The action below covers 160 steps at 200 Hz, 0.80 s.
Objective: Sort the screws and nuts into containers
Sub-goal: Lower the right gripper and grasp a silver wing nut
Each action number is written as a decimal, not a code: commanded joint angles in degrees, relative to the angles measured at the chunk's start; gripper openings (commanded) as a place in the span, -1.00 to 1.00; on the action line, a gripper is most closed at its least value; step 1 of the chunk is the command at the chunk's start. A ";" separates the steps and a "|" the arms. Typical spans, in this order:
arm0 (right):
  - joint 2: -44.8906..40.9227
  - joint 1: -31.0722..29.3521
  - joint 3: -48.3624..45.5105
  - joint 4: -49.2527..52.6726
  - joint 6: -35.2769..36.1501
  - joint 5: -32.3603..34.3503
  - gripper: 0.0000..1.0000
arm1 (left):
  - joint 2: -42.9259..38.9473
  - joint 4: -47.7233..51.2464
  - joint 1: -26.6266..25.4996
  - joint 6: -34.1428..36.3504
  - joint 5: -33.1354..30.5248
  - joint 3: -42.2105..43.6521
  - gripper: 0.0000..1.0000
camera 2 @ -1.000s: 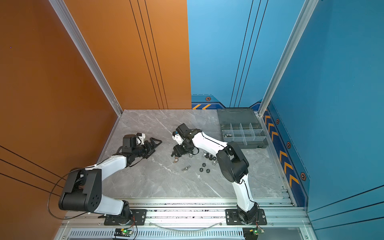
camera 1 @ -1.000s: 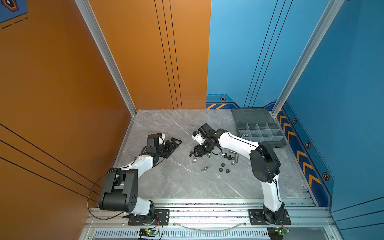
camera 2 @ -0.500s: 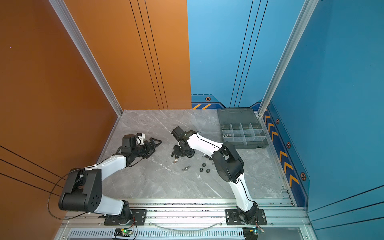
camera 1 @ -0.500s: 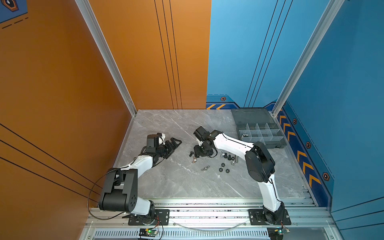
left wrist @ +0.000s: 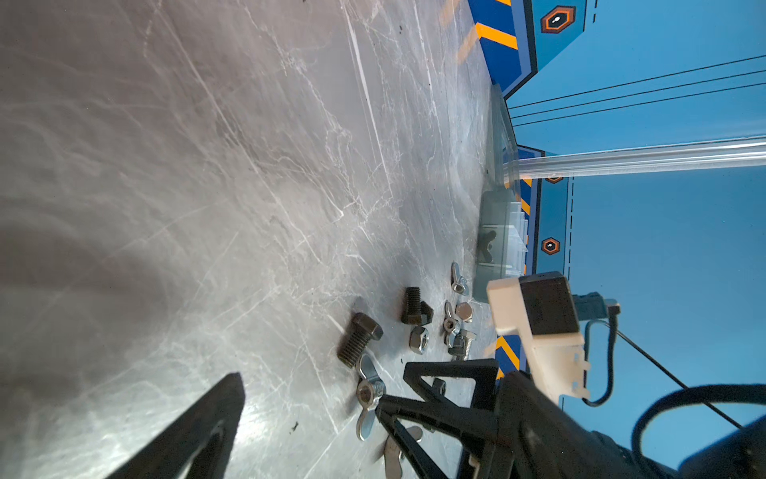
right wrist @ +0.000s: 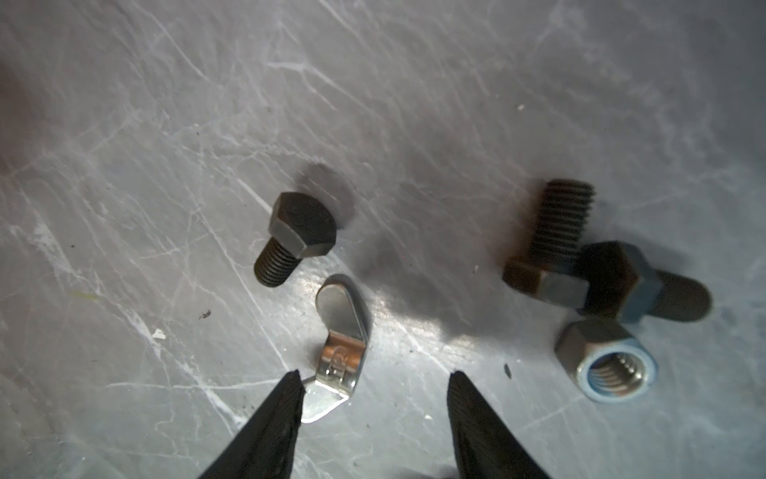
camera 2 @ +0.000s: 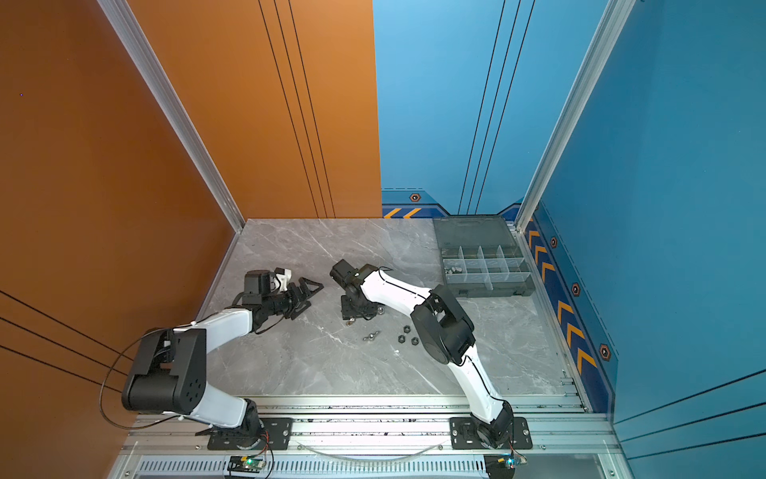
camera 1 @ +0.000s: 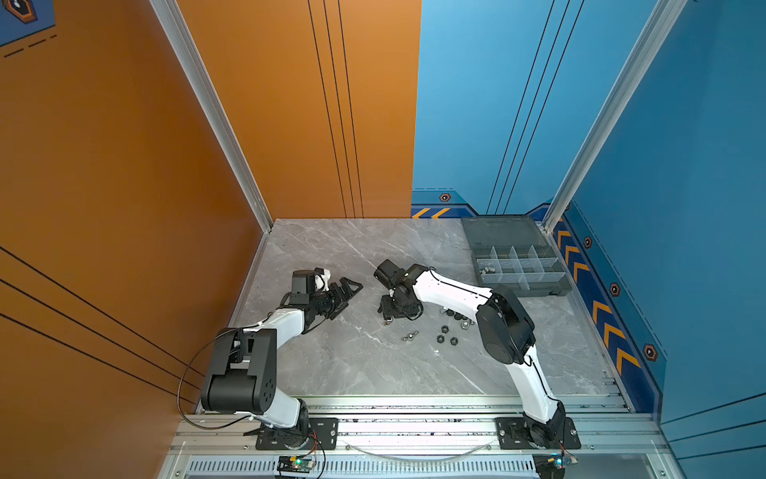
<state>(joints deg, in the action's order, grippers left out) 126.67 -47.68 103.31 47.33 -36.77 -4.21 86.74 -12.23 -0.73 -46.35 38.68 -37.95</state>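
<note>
Over the table [camera 1: 352, 365], both top views: we find most hardware unsorted; loose nuts [camera 1: 454, 341] lie near the right gripper [camera 1: 389, 318], well apart from the organizer box [camera 1: 555, 286].
Containers: 1 compartment [camera 1: 491, 279] holds a few silver pieces [camera 1: 486, 271].
Left wrist view: left gripper [left wrist: 323, 372], fingers [left wrist: 199, 427] spread wide, grasping nothing; black screws [left wrist: 358, 338] lie ahead.
Right wrist view: right fingers [right wrist: 273, 419] closing around a silver wing nut [right wrist: 338, 352], 1 tip touching it.
Our judgement: early; nearly everything remains.
</note>
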 commanded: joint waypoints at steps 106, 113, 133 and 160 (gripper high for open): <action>4.02 -1.01 5.06 4.14 -1.81 1.76 -0.08 | 0.07 0.91 1.61 2.29 2.66 -0.52 0.95; 4.21 -1.01 5.06 4.17 -1.80 1.84 -0.09 | 0.11 0.93 1.61 2.38 2.74 -0.37 0.95; 4.61 -1.01 5.15 4.30 -1.81 2.08 -0.14 | 0.18 0.91 1.67 2.47 2.74 -0.32 0.95; 5.27 -1.08 5.50 4.71 -1.63 2.58 -0.18 | 0.26 0.85 1.79 2.49 2.85 -0.28 0.95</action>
<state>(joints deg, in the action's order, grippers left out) 130.19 -48.36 106.96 49.32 -37.80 -3.97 86.76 -12.23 0.38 -45.23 40.23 -37.95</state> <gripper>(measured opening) 0.419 0.976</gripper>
